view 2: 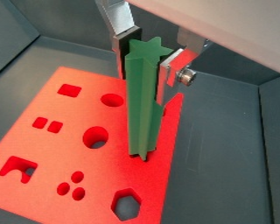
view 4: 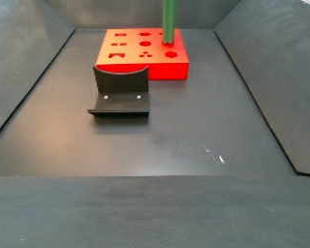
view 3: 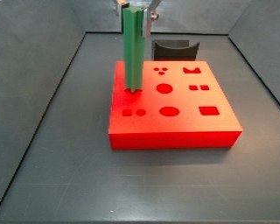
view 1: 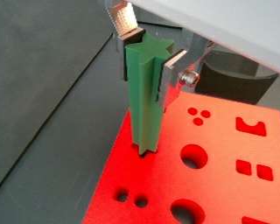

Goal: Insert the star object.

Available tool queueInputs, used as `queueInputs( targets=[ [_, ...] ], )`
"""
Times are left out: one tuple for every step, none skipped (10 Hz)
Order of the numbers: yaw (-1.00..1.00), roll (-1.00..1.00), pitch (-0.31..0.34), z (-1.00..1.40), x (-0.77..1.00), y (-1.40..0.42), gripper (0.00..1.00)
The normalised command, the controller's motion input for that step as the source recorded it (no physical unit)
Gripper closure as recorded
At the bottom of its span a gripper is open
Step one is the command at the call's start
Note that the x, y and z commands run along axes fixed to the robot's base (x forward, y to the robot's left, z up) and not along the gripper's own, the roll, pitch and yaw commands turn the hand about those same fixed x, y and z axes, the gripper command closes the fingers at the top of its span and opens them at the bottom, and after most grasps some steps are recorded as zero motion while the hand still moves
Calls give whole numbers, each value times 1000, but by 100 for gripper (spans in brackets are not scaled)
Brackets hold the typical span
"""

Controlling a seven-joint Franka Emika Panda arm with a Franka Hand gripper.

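Note:
The star object (view 1: 145, 96) is a long green bar with a star-shaped end. It stands upright, and my gripper (view 1: 146, 54) is shut on its upper end, as both wrist views show (view 2: 146, 57). Its lower tip rests on or in the top of the red block (view 1: 224, 175) near one edge (view 3: 132, 89); I cannot tell how deep it sits. In a side view the green bar (view 4: 169, 21) rises from the red block (view 4: 139, 56) at the far end of the bin. The gripper (view 3: 139, 7) shows at the top edge of a side view.
The red block (view 2: 60, 140) has several shaped holes: round, square, hexagonal and arch-shaped. A dark grey curved piece (view 3: 173, 49) stands behind the block, and it also shows in front of the block in a side view (view 4: 120, 100). Grey bin walls surround the floor.

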Motion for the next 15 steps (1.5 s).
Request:
queueInputs(
  targets=[
    [63,0,-11,-183,0,0,100],
    [89,0,-17,-189,0,0,100],
    [129,0,-4,-166,49,0,100],
    [140,0,0,-131,114,0,100],
    [191,0,0,-111,194,0,100],
    [209,0,0,-97,197,0,100],
    [214,0,0,-97,183,0,100],
    [197,0,0,-94,166,0,100],
    [89,0,0,-114,0,0,100],
    [77,0,0,0,0,0,100],
    [0,0,7,-11,0,0,100],
    [-40,0,30,-434,0,0,100],
    [-97,0,0,-509,100,0,100],
    [-103,-14,0,-666,171,0,100],
    [-74,0,19,-514,240,0,100]
  ],
)
